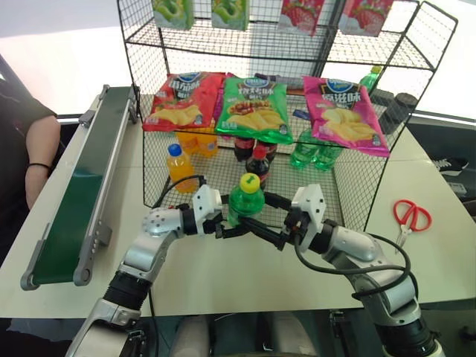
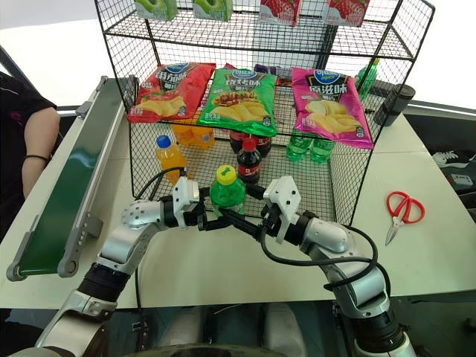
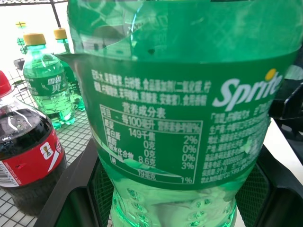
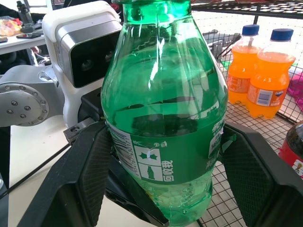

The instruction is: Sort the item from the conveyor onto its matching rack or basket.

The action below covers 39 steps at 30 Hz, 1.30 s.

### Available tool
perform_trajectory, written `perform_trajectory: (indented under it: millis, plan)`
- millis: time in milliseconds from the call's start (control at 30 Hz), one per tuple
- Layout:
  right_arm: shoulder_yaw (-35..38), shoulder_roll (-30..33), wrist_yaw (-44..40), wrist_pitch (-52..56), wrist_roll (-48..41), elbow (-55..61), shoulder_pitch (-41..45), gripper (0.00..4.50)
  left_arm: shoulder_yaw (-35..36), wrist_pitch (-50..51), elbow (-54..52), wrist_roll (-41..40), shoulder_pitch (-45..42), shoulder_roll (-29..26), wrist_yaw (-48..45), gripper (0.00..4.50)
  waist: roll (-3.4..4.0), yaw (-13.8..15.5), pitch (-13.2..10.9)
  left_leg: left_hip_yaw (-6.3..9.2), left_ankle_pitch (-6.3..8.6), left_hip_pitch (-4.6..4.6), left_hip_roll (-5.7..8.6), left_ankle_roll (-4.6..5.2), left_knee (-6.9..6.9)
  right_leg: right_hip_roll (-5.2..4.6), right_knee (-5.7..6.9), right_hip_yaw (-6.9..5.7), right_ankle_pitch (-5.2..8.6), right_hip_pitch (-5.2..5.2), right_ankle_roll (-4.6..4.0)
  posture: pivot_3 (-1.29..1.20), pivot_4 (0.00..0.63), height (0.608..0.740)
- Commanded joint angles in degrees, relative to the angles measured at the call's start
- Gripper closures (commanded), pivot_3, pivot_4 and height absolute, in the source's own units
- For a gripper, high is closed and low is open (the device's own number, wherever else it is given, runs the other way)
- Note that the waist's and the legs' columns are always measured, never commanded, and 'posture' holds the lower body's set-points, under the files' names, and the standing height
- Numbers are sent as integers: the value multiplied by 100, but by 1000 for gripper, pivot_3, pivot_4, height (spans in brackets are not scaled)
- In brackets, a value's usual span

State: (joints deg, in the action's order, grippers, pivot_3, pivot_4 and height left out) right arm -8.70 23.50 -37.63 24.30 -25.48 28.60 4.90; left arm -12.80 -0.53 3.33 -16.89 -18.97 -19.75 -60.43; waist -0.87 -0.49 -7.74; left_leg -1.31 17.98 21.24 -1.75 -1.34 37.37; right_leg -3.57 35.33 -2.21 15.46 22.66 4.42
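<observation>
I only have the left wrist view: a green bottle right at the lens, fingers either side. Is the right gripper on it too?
Observer: Yes. The right gripper is shut on the green bottle from the side opposite the left gripper.
Operator: Where is the bottle relative to the rack?
Observer: Upright, in front of the rack's front mesh, roughly in line with the cola bottle.
Operator: Where do the matching green bottles stand?
Observer: On the bottom tier, toward the robot's right, below the pink chip bag.
</observation>
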Motion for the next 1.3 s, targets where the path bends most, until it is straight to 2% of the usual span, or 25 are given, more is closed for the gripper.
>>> perform_trajectory:
  millis: [33,67,133,333,500,633,767,1000,1300]
  plan:
    - [112,-102,80,-171,-34,145,40,1580,-66,3,-248,-16,-120,38,-37,1248,0,1,0,0,0,0,0,0,0,0,0,0,0,0,0,0,150,740]
    - [126,-109,97,-178,-29,146,38,1580,-61,25,-240,-10,-117,42,-24,727,0,4,0,0,0,0,0,0,1,0,0,0,0,0,0,0,150,740]
    - [174,-128,165,-212,5,144,22,1580,-49,4,-186,60,-110,34,21,65,0,7,0,0,0,0,0,0,1,0,0,0,0,-1,0,0,150,740]
    - [768,-174,756,-612,400,14,-366,1580,182,213,-74,105,239,-254,176,65,0,6,0,0,0,0,0,0,1,0,0,1,0,0,0,0,150,740]
    - [1159,-333,1265,-1134,828,-343,-757,1580,504,242,-321,-39,441,-246,560,65,1,34,0,-1,0,0,-2,0,1,-2,1,2,0,-1,0,0,150,740]
    - [1404,-658,1958,-1567,1298,-1055,-623,1580,754,545,-831,-349,600,-193,811,65,7,19,1,-5,0,-7,-6,0,2,0,10,11,0,-1,0,0,150,740]
    - [1689,-1050,2450,-1779,1312,-1824,-195,1580,712,884,-1418,-485,821,-303,875,65,16,-19,1,-10,-1,-12,-6,-1,-2,0,13,21,0,0,-1,0,150,740]
    - [1927,-1295,2579,-2252,1293,-2925,317,1580,626,1412,-2097,-675,953,-375,959,65,25,-8,2,-15,-1,-16,-6,-1,-4,0,16,29,0,0,-1,0,150,740]
    - [1991,-1360,2593,-2361,1224,-3200,368,1580,599,1449,-2085,-645,983,-399,963,65,34,-15,6,-16,-1,-18,-6,-1,-4,1,16,33,0,-1,-1,0,150,740]
